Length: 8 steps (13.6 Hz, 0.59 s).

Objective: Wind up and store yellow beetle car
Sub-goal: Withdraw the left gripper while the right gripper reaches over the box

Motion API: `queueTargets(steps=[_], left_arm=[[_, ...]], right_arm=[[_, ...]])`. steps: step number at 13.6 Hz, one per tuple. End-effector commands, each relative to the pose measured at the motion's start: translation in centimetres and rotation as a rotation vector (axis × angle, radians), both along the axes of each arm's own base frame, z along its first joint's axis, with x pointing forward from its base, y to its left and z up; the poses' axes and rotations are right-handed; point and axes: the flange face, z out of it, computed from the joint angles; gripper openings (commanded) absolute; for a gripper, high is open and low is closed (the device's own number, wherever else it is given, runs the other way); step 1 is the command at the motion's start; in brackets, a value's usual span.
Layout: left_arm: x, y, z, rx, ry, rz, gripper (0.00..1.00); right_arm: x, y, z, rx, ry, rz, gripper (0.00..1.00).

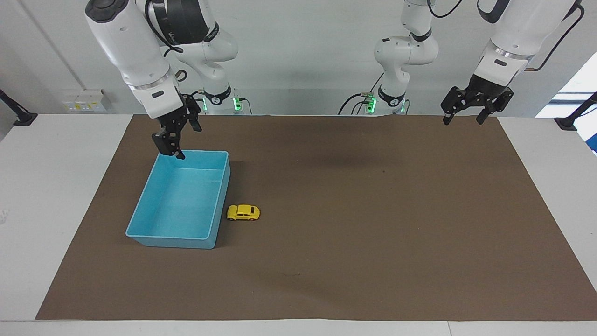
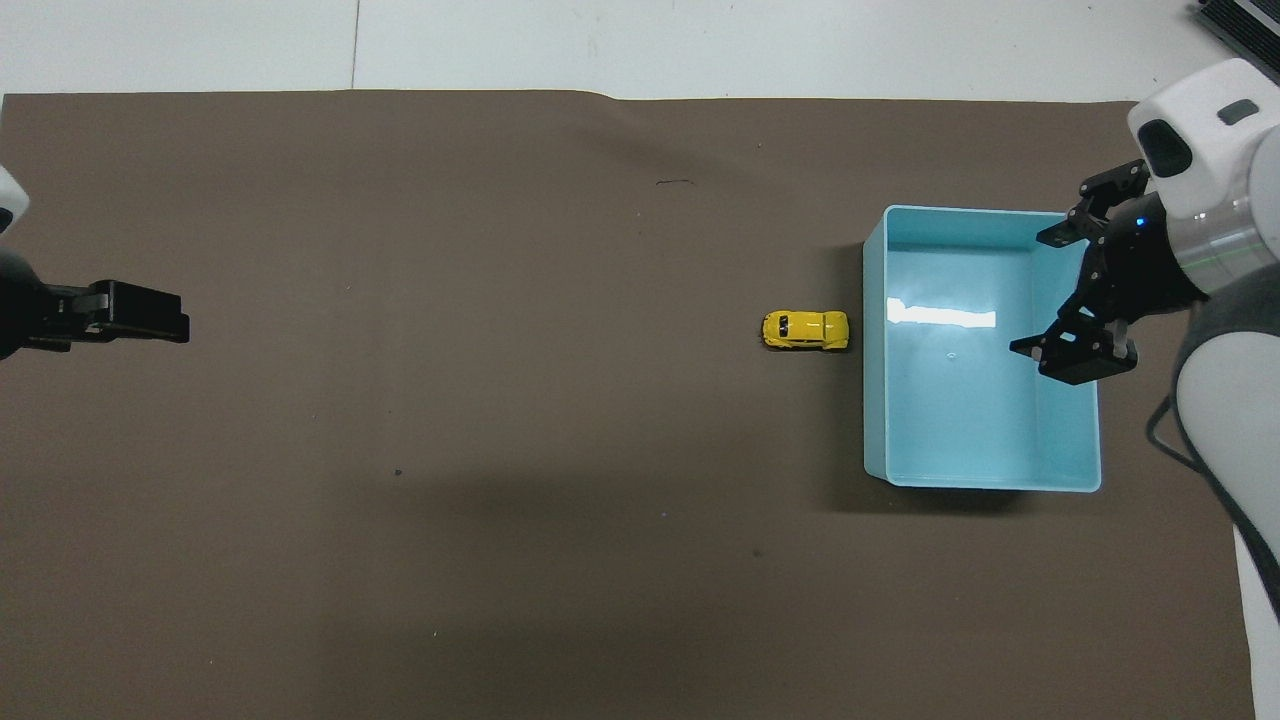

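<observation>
The yellow beetle car (image 1: 243, 212) (image 2: 806, 330) stands on its wheels on the brown mat. It is just beside the light blue bin (image 1: 172, 241) (image 2: 960, 430), on the side toward the left arm's end of the table. The bin holds nothing. My right gripper (image 1: 186, 140) (image 2: 1045, 295) hangs open over the bin's edge at the right arm's end, with nothing in it. My left gripper (image 1: 463, 120) (image 2: 150, 325) is open and raised over the mat's edge at the left arm's end, well away from the car.
The brown mat (image 1: 354, 233) covers most of the white table (image 1: 51, 186). A dark object (image 2: 1240, 25) lies off the mat at the table's corner farthest from the robots, at the right arm's end.
</observation>
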Motion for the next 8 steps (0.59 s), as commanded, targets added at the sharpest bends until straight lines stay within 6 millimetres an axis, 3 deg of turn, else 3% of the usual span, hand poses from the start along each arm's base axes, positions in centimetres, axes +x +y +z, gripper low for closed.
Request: queueTargets(steps=[1,8], left_arm=[[-0.4,1.0,0.1,0.014,0.008,0.008,1.00],[-0.2,-0.5,0.3,0.011,0.006,-0.033,1.00]], right_arm=[[1.3,0.5,-2.2,0.025,0.001,0.051,1.00],[3.5,5.1,-8.6,0.026,-0.019,0.105,1.00]])
